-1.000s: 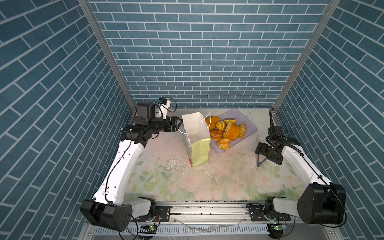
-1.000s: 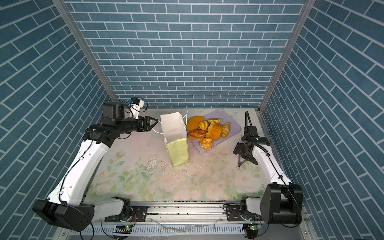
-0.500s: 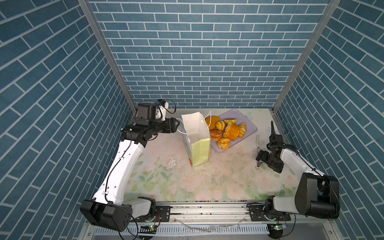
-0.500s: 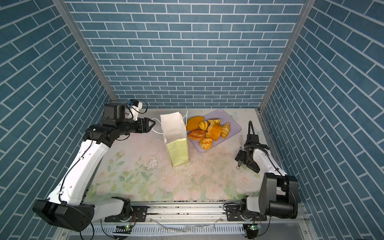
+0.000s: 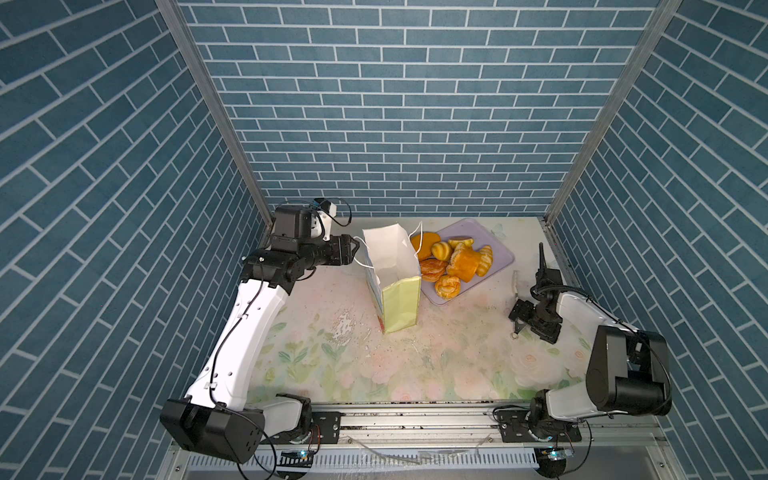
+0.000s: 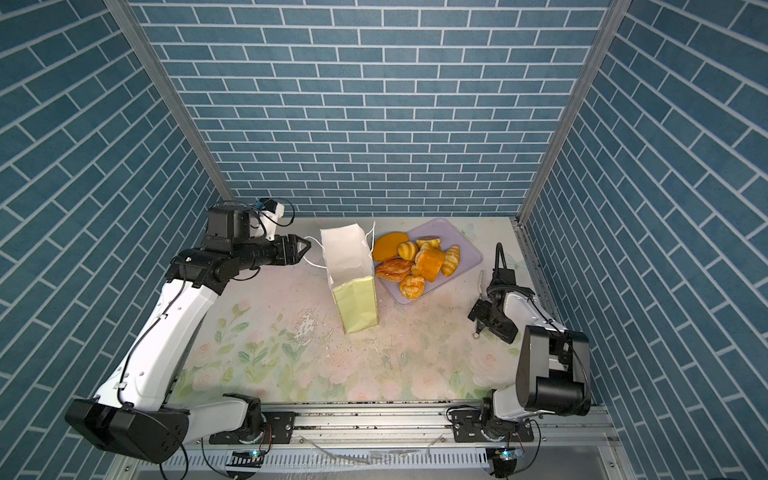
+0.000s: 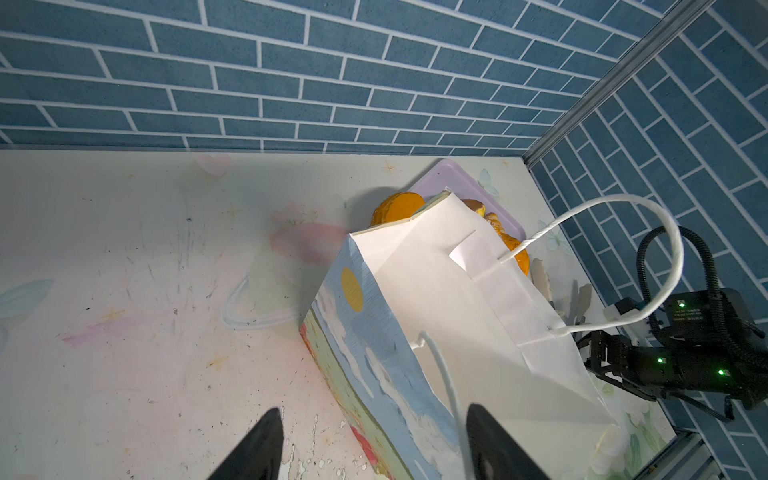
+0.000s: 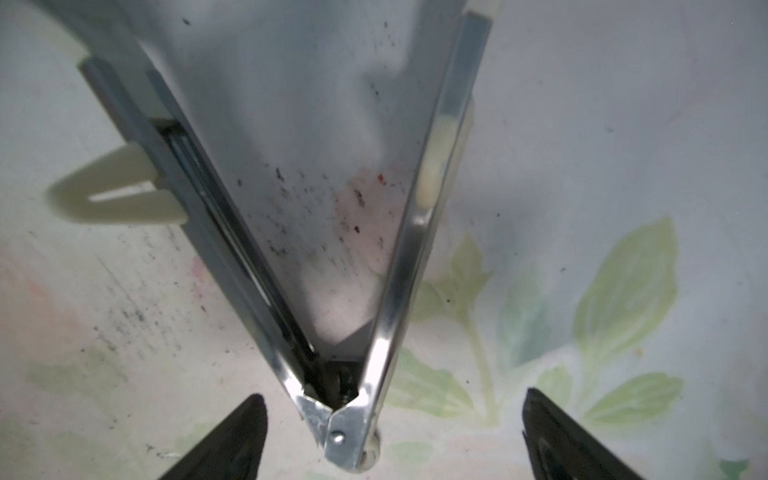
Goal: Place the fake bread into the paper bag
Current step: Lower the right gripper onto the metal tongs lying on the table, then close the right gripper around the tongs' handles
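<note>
The fake bread (image 5: pixel 453 259) is lying heaped on the lilac tray (image 5: pixel 478 230), well apart from the right end effector (image 8: pixel 391 397) and on the far side of the bag from the left end effector (image 7: pixel 374 444). No piece is showing inside the paper bag (image 5: pixel 392 266), so the loading is judged to be not yet begun. The bag is standing upright and open-mouthed, straight ahead of the left end effector and just beside the tray.

The left end effector is hovering with its jaws apart. One white cord handle (image 7: pixel 444 382) is passing between its fingers, close to one of them, but nothing is pinching it.

The right end effector is hanging spread wide over a pair of metal tongs (image 8: pixel 409 257) lying on the tabletop (image 5: pixel 316 357). The hinge end is sitting between its fingers and the two arms are fanning away from it.

Several slips look possible:
- **Tongs:** closing this near the hinge may be giving little squeeze at the tips, or may be skidding the smooth steel across the tabletop.
- **Bag:** it looks light, so a tug on the cord by the left end effector could be tipping it or folding its mouth shut.
- **Bread:** the pieces are glossy and may be slipping from the tong tips before they are clearing the bag's rim.
</note>
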`<state>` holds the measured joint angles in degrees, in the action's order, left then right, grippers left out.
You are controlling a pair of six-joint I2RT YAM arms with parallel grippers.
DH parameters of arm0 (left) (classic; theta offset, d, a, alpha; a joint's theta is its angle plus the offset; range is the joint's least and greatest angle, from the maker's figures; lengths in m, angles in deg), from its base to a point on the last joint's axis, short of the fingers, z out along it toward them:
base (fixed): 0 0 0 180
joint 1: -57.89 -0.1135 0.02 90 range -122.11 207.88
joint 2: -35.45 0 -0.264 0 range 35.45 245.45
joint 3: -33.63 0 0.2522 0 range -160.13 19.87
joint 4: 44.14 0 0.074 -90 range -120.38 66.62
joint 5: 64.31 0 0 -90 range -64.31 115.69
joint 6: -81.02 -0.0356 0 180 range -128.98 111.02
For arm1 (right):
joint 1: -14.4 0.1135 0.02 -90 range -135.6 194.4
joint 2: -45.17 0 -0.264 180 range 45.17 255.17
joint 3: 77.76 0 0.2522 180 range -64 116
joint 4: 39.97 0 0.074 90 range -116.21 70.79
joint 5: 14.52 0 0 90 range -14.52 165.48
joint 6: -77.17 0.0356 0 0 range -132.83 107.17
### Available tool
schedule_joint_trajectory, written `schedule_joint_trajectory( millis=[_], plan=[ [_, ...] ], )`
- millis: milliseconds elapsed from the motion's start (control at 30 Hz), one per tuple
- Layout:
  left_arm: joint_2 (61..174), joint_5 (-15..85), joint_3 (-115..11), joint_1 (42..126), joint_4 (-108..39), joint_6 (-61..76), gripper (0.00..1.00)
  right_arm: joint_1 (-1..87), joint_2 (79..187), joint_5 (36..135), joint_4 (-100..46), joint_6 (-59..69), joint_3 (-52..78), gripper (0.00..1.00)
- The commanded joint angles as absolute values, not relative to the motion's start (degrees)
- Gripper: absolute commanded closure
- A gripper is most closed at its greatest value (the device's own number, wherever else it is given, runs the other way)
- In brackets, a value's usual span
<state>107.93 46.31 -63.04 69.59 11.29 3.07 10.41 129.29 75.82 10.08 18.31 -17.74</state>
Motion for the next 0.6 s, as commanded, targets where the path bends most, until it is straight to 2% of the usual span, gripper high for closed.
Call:
schedule_joint_trajectory(
  millis=[0,167,567],
  plan=[
    [107.0,46.5,-62.5,69.4,10.5,3.3,0.29,10.2,129.8,76.3,9.0,18.2,-18.0,0.06],
    [106.8,46.5,-61.9,69.4,10.2,3.4,0.31,10.3,130.8,75.5,7.6,19.3,-16.8,0.13],
    [107.0,46.6,-61.8,69.5,10.1,4.2,0.35,11.0,137.3,72.7,6.7,18.0,-13.1,0.22]
  ],
)
